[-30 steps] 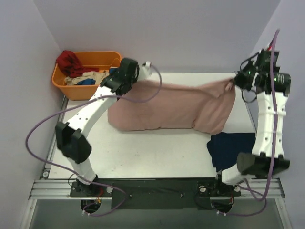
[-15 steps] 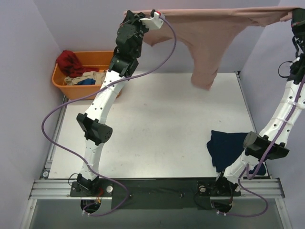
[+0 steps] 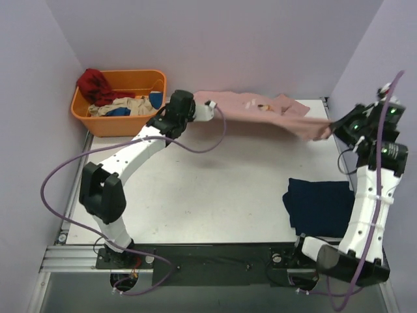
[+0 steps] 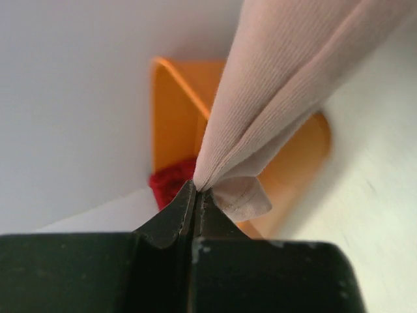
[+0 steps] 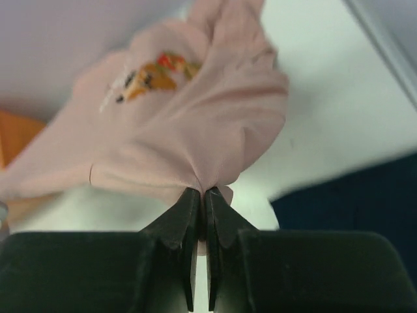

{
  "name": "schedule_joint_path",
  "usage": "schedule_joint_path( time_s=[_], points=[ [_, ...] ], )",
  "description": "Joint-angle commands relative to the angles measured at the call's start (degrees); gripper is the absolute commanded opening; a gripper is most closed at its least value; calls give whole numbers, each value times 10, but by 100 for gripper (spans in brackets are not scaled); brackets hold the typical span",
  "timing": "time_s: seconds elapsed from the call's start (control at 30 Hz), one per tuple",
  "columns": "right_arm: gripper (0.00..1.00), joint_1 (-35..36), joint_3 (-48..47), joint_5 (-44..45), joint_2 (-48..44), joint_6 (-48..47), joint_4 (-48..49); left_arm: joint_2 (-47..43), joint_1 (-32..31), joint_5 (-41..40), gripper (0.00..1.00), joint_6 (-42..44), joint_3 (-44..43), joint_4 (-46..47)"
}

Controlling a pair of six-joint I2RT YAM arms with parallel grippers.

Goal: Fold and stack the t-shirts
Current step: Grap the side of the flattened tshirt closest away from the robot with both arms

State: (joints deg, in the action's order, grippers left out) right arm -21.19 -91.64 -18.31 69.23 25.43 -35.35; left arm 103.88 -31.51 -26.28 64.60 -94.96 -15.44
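Over the far side of the desk [image 3: 215, 195], the left end effector [image 3: 210, 105] and right end effector [image 3: 331, 126] each clamp one end of the pink t-shirt [image 3: 260, 112], stretched taut, probably to spread it flat.

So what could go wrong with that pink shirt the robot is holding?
The left gripper and the right gripper each pinch just a small bunch of the pink shirt at their fingertips, so a corner might slip free. The shirt is stretched near the far edge of the table, so it may land partly off it or crumpled. Its left end is close to the orange basket and could snag there.
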Motion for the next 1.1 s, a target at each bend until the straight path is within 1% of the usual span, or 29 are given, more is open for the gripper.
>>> schedule_joint_path(
  time_s=[0.0, 0.03, 0.07, 0.1, 0.13, 0.17, 0.23, 0.27, 0.3, 0.33, 0.37, 0.4, 0.43, 0.5, 0.53, 0.63, 0.7, 0.73, 0.77, 0.8, 0.83, 0.87, 0.9, 0.93, 1.0, 1.07],
  points=[
    [0, 100, 145, 93, -97, -45, -190, -108, -21, -29, 0, -37, 119, -176],
    [0, 119, 170, 100, -102, -29, -227, -110, -27, -24, 0, -61, 150, -250],
    [0, 170, 223, 106, -110, -1, -247, -115, -31, -6, 0, -99, 163, -284],
    [0, 194, 246, 100, -112, 13, -270, -117, -33, 9, 0, -120, 191, -348],
    [0, 252, 292, 95, -115, 39, -280, -121, -37, 27, 0, -146, 222, -369],
    [0, 276, 314, 85, -116, 58, -295, -125, -40, 33, 0, -155, 238, -402],
    [0, 367, 351, 65, -113, 98, -309, -135, -45, 56, 0, -173, 271, -439],
    [0, 383, 363, 58, -108, 116, -314, -140, -47, 79, 0, -191, 283, -451],
    [0, 412, 365, 51, -105, 121, -327, -142, -48, 94, 0, -199, 286, -488],
    [0, 423, 368, 44, -97, 128, -335, -145, -52, 131, 0, -211, 292, -513],
    [0, 443, 369, 33, -86, 130, -356, -148, -55, 149, 0, -216, 296, -556],
    [0, 452, 370, 21, -84, 128, -364, -156, -62, 176, 0, -218, 310, -577],
    [0, 462, 370, 0, -81, 125, -385, -163, -66, 191, 0, -218, 318, -619],
    [0, 465, 368, -19, -85, 115, -414, -196, -89, 222, 0, -210, 348, -672],
    [0, 465, 361, -22, -85, 107, -422, -214, -110, 235, 0, -207, 368, -700],
    [0, 450, 331, 4, -67, 76, -448, -241, -145, 243, 0, -199, 391, -710],
    [0, 427, 311, 26, -34, 48, -419, -234, -141, 192, 0, -195, 387, -657],
    [0, 421, 302, 33, -24, 33, -405, -217, -129, 182, 0, -189, 370, -632],
    [0, 406, 284, 35, -2, 24, -366, -207, -111, 166, 0, -182, 358, -617],
    [0, 402, 275, 55, 9, -4, -347, -183, -97, 160, 0, -178, 325, -592],
    [0, 383, 253, 69, 33, -24, -312, -153, -70, 150, 0, -172, 306, -582],
    [0, 371, 242, 94, 49, -38, -276, -138, -59, 142, 0, -170, 274, -561],
    [0, 368, 224, 103, 75, -61, -261, -107, -39, 127, 0, -167, 245, -554],
    [0, 367, 213, 113, 91, -72, -234, -91, -33, 121, 0, -166, 232, -539],
    [0, 367, 187, 104, 138, -96, -206, -60, -23, 122, 0, -155, 210, -522],
    [0, 365, 152, 109, 186, -113, -196, -40, -21, 131, 0, -146, 200, -504]
  ],
)
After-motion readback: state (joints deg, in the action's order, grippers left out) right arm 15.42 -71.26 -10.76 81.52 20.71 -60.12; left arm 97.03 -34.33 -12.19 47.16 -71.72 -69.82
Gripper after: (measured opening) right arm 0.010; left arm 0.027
